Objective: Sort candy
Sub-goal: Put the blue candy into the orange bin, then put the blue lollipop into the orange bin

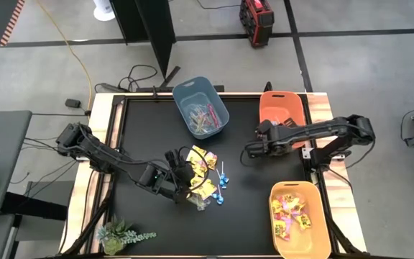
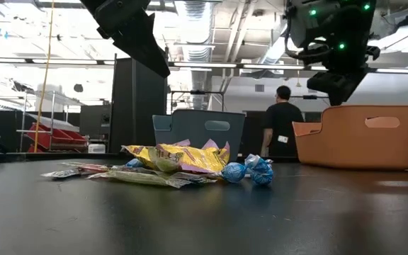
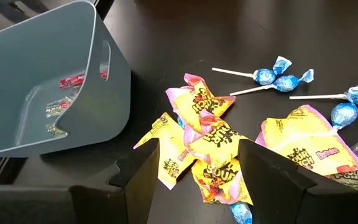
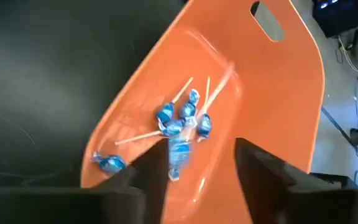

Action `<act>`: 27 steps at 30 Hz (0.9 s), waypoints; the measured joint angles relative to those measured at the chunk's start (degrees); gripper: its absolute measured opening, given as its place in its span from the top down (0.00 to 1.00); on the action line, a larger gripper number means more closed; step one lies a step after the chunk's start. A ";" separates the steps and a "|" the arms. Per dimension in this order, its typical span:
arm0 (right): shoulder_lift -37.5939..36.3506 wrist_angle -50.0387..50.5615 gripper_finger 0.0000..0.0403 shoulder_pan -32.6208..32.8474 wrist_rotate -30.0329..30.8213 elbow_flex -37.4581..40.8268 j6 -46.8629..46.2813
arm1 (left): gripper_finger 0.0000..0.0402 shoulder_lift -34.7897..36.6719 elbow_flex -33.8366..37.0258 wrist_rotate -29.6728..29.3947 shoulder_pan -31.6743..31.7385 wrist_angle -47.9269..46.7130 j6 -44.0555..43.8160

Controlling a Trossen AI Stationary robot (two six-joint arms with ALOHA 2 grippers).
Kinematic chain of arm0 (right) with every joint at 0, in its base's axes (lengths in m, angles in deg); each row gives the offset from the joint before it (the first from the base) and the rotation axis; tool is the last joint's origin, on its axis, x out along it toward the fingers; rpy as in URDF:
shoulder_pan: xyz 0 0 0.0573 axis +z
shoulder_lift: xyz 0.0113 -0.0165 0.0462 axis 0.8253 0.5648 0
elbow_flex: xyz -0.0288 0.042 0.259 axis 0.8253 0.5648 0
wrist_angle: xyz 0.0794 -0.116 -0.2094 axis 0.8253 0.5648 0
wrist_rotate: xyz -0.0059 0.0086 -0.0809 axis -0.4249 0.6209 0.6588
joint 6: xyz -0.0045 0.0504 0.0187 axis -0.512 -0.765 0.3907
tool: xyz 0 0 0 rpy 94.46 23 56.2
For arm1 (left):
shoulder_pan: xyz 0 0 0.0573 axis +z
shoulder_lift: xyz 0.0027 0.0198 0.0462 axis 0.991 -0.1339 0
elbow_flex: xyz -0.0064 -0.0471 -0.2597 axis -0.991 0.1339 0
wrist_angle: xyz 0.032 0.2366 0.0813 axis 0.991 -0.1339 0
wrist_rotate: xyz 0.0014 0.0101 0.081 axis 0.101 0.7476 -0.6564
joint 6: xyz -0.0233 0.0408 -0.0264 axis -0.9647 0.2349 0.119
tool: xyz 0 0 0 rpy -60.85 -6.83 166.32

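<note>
The candy pile lies mid-table: yellow packets with red print (image 1: 201, 171) (image 3: 207, 140) and blue-wrapped lollipops (image 1: 223, 181) (image 3: 277, 78). My left gripper (image 3: 197, 180) hangs open well above the packets and touches none of them. My right gripper (image 4: 194, 171) stands open at the orange bin (image 1: 282, 108) at the far right. That bin holds several blue lollipops (image 4: 180, 118). One more blue lollipop (image 4: 178, 155) shows blurred in front of the bin floor, beside one finger. The blue-grey bin (image 1: 201, 108) holds pinkish sticks (image 3: 73, 81). My right gripper stands with its fingers apart. The blurred lollipop's head (image 4: 176, 158) shows close beside one finger (image 4: 148, 171), its stick slanting away over the bin. Whether the finger touches it, I cannot tell.
A light orange bin (image 1: 300, 216) with yellow packets sits at the near right. A small green plant (image 1: 121, 234) lies at the near left corner. A person (image 2: 282, 131) stands in the room beyond the far edge. Bare black tabletop lies between the pile and the right-hand bins.
</note>
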 joint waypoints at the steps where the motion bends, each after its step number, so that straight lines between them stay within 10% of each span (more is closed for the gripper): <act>1: 0.04 0.01 0.45 -0.05 0.13 0.00 0.01 | 0.47 0.00 0.00 0.00 0.01 0.05 0.00; 8: 0.04 -3.03 0.32 2.11 1.87 0.00 3.17 | 0.47 0.01 0.00 -0.02 0.01 0.07 0.00; 19: 0.06 -43.12 0.32 19.61 2.55 0.00 28.40 | 0.47 0.01 0.00 -0.07 0.01 2.54 1.51; 27: 5.38 -53.35 0.32 25.09 -8.94 -0.02 25.88 | 0.47 0.00 0.00 -0.07 0.01 2.47 0.85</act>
